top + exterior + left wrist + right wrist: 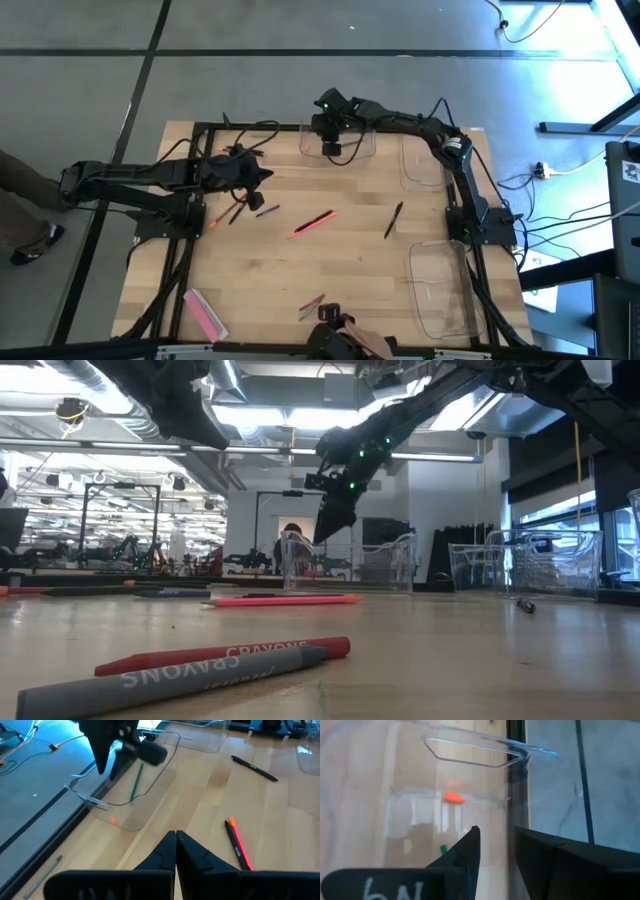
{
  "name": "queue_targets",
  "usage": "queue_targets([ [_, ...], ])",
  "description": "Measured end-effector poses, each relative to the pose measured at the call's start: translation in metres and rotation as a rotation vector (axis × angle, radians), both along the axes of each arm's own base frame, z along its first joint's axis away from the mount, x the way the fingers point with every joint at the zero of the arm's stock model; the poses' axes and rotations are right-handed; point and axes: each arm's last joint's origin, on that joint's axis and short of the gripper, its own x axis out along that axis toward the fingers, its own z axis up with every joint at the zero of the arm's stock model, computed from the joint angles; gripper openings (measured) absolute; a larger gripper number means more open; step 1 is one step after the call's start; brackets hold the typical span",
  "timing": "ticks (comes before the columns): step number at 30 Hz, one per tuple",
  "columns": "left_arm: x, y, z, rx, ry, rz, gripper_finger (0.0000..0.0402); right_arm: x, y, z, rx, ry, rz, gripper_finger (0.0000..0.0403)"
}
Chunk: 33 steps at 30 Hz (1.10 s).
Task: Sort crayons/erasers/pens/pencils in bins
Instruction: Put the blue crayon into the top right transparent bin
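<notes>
The green pencil (pixel 135 782) lies inside the far bin (pixel 340 148), so I judge this drop finished. My right gripper (pixel 331 148) hangs over that bin, jaws partly apart and empty. My left gripper (pixel 176 845) waits pinched together at the worktop's (pixel 350 260) left. Next I'd lift clear and reach for the red pen (pixel 311 223) mid-worktop.

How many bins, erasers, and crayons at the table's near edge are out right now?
Clear bins: 3
Pink erasers: 1
Crayons at the near edge, red and grey: 2
Total: 6
</notes>
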Motion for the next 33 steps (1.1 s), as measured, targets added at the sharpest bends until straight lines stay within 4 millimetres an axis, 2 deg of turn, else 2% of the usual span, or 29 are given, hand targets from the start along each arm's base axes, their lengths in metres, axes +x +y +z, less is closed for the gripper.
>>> queue_targets([
  [4,0.000,0.000,-0.001,-0.001,0.009,0.000,0.0000,0.001,0.010,0.030,0.054,0.040,0.055,0.0113],
  [10,0.000,-0.002,-0.001,-0.026,0.006,-0.048,0.0000,-0.005,0.041,0.073,0.267,0.081,0.239,0.0113],
  [16,0.000,-0.003,-0.001,-0.052,0.008,-0.089,0.0000,-0.016,0.074,0.102,0.470,0.119,0.409,0.0113],
  [19,0.000,-0.003,-0.001,-0.053,0.008,-0.090,0.0000,-0.024,0.089,0.109,0.582,0.170,0.464,0.0113],
  [22,0.000,-0.003,-0.002,-0.055,0.021,-0.090,0.0000,-0.024,0.102,0.112,0.647,0.135,0.538,0.0113],
  [29,-0.003,-0.005,-0.007,-0.067,0.077,-0.092,0.0000,-0.033,0.143,0.102,0.699,0.235,0.609,0.0113],
  [33,-0.003,-0.009,-0.007,-0.066,0.080,-0.116,0.0000,-0.050,0.170,0.097,0.732,0.308,0.631,0.0113],
])
